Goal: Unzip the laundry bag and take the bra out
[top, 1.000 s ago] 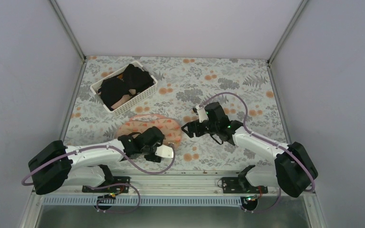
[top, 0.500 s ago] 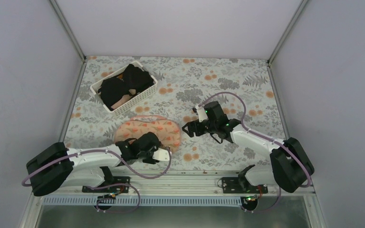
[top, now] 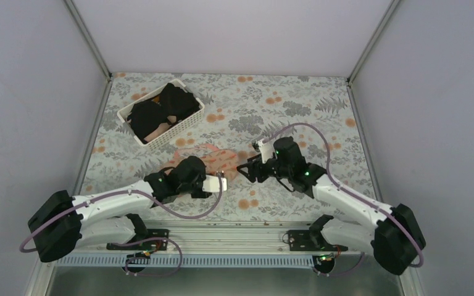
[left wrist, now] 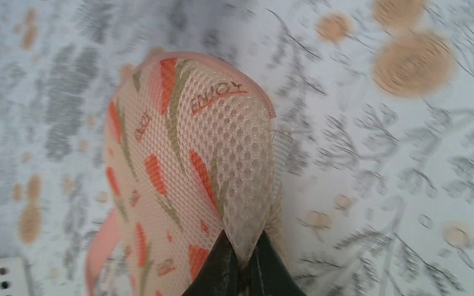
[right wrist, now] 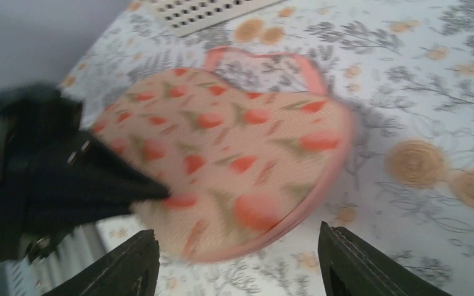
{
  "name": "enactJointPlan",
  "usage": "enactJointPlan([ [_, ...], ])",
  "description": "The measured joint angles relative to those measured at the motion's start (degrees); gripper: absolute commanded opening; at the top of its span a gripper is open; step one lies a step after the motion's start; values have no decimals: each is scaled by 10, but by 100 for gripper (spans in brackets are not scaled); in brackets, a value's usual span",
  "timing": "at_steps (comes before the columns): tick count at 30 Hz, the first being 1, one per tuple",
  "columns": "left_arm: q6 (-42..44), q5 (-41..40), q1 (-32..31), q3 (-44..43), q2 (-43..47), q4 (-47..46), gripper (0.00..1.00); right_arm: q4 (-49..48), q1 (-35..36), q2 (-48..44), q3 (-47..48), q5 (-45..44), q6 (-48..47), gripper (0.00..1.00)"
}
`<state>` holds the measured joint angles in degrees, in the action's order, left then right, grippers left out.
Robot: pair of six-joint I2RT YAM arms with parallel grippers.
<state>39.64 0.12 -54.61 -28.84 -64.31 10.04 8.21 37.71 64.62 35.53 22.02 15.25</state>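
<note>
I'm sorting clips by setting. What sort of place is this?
Probably a robot test cell staged for laundry, not a home: bare grey walls and metal posts box in a floral-covered table, with a white basket of black clothes and a pink laundry bag.

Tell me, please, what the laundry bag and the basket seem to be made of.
The laundry bag looks like soft, matte mesh fabric: tiny open holes show, with a pink cloth edging. The basket seems rigid white plastic, judging by its slotted walls.
</note>
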Motion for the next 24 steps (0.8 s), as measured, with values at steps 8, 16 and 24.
enactJointPlan([
  [8,-29,5,31,-24,19,5,2,-71,134,-72,-98,-83,53,58],
  [16,-35,10,35,-24,20,11,2,-138,223,29,-99,-193,86,53],
  [24,-43,15,38,-24,24,13,2,-209,223,72,-94,-236,106,45],
])
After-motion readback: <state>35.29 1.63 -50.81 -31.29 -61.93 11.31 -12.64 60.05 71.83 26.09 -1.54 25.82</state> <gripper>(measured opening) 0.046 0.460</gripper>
